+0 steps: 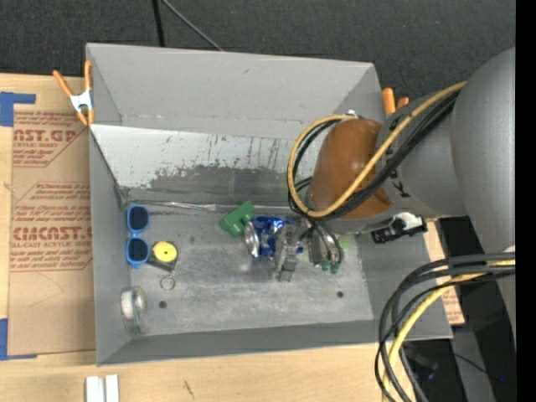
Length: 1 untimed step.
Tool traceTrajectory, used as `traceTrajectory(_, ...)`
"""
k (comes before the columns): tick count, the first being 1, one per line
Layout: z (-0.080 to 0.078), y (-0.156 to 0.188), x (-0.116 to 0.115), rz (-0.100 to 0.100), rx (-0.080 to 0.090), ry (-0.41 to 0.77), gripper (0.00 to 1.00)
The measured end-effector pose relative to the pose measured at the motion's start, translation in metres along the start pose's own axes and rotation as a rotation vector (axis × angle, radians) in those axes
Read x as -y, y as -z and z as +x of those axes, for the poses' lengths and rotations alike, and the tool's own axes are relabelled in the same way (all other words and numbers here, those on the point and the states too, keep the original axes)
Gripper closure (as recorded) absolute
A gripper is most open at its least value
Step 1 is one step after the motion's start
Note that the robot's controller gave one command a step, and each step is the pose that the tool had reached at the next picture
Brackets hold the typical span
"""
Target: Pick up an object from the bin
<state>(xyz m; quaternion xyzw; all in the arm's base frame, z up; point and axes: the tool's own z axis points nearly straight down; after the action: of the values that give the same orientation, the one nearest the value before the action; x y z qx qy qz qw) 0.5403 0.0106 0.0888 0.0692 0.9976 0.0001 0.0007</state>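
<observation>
Nearest us, in the bin's [234, 304] left corner, lies a small clear round thing [131, 302], then a wire ring [167, 284], a yellow disc [164, 253] and a blue pair of cups [136, 237]. Farther in, the gripper [287, 265] stands low, just beside a crumpled blue-and-silver wrapper [265, 234]; we cannot tell how wide it is. A green block [237, 219] lies beyond.

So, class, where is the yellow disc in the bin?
At the camera view's left, the yellow disc lies on the bin floor beside a blue two-lobed piece, a small ring just below it.
</observation>
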Motion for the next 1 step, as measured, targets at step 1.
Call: traceTrajectory(1, 0.0029, 0.0926, 0.0233, 0.000, 0.008, 0.020, 1.00)
